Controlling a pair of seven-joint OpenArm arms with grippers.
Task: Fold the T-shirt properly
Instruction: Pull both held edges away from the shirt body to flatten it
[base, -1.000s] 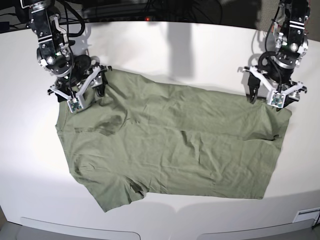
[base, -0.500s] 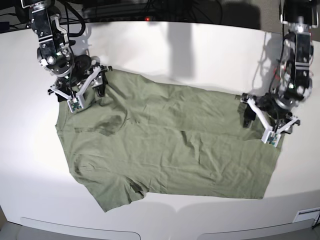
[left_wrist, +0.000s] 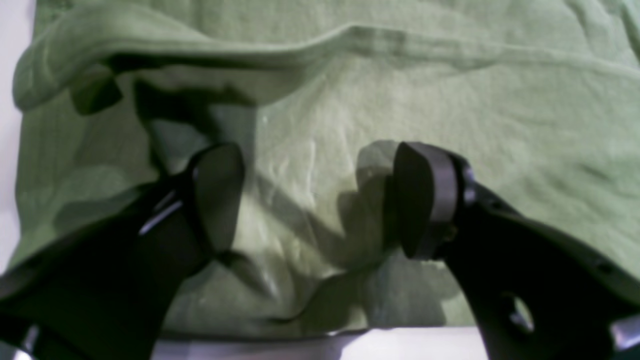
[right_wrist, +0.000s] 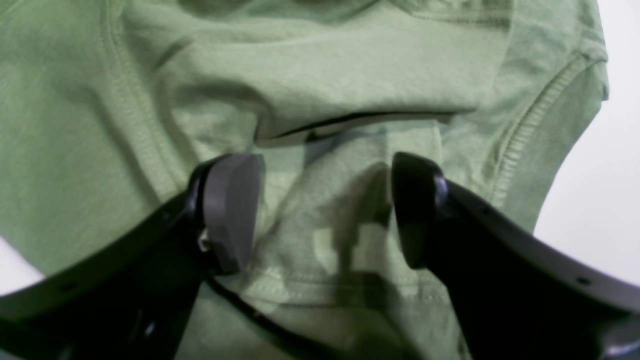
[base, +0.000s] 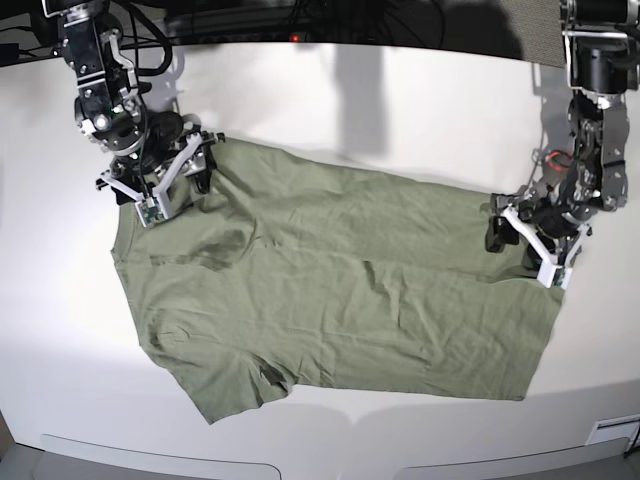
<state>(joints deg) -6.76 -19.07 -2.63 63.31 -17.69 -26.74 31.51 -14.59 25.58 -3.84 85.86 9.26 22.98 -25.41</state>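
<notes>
- Right gripper (base: 172, 186), on the base view's left, hovers above the T-shirt (base: 340, 290) at its far shoulder corner; from its wrist view I see jaws spread, fabric between the pads (right_wrist: 232, 210), nothing pinched
- T-shirt lies flat on the white table (base: 400, 110), wrinkled; I judge we are at the corner-grasping step
- Left gripper (base: 527, 245) rests on the far hem corner, jaws apart; next I need both closing on cloth before lifting

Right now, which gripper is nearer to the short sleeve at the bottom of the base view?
Right. The right gripper stands over the T-shirt's shoulder end, above that sleeve. The left gripper is at the far hem corner.
</notes>
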